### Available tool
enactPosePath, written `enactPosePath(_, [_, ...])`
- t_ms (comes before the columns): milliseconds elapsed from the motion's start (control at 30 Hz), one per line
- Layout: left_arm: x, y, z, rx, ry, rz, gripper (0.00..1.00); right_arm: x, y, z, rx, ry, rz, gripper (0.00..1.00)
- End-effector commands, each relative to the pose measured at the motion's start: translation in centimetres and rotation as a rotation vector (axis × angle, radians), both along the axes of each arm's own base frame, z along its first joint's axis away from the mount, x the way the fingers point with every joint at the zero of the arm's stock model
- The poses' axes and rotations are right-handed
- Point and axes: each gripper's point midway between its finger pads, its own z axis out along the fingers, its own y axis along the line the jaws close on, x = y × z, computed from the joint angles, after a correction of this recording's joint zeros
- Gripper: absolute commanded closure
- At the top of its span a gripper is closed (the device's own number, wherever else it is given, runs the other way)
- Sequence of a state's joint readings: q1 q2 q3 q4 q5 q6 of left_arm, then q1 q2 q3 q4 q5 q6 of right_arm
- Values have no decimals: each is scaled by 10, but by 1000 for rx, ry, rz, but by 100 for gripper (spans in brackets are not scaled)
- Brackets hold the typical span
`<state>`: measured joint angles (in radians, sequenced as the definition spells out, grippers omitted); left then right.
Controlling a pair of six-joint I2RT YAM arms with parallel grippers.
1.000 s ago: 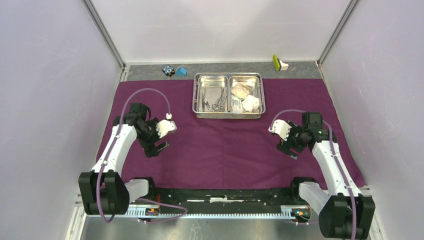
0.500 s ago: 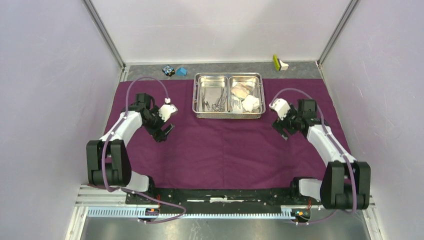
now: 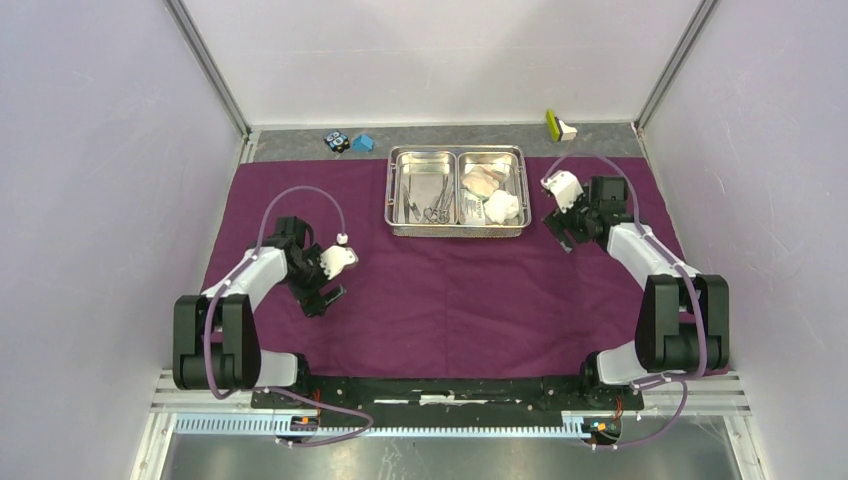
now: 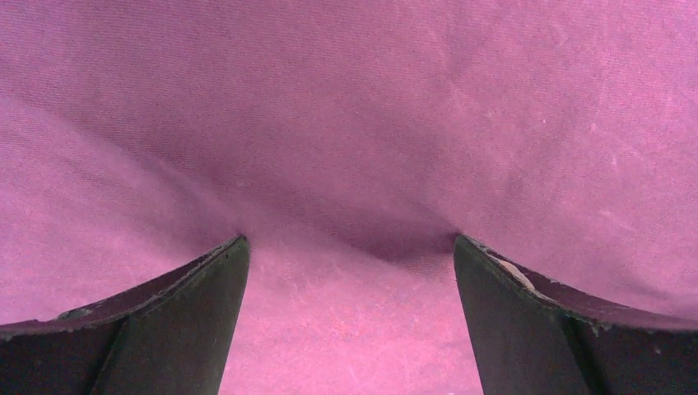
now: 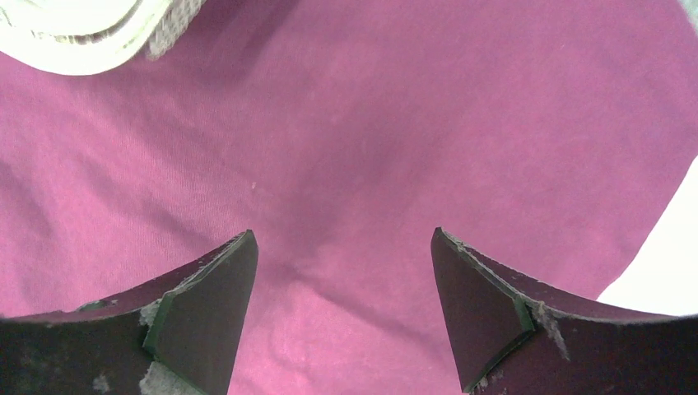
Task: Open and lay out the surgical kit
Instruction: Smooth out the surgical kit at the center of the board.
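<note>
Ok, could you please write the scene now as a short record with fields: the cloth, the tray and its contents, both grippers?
cloth: purple cloth wrap, spread open on the table
tray: steel tray, far middle of the cloth
left compartment: forceps
right compartment: gauze wads, white packet
left gripper: open, empty, over the cloth
right gripper: open, empty, just right of the tray
beyond the cloth: blue block, black-and-blue object
</note>
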<state>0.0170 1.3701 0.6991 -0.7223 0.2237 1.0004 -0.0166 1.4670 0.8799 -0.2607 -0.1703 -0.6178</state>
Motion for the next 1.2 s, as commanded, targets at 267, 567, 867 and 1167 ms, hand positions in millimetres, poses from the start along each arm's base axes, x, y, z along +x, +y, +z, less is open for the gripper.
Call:
enactPosePath(267, [-25,22,-4,132,-13,-80,0,-94,-39,-33,-153,160,26,16])
enactPosePath(567, [-35,26,-9,151,14,-70,0,-167,-61,-44,-218,277,60,16])
enactPosePath(867, [-47,34,-9,195,19,-74,0,-220,-80,-65,-298,426,106,16])
enactPosePath(1167, [-44,39,-3,225,13,-82,0,-266,-81,-85,-351,567,168,16])
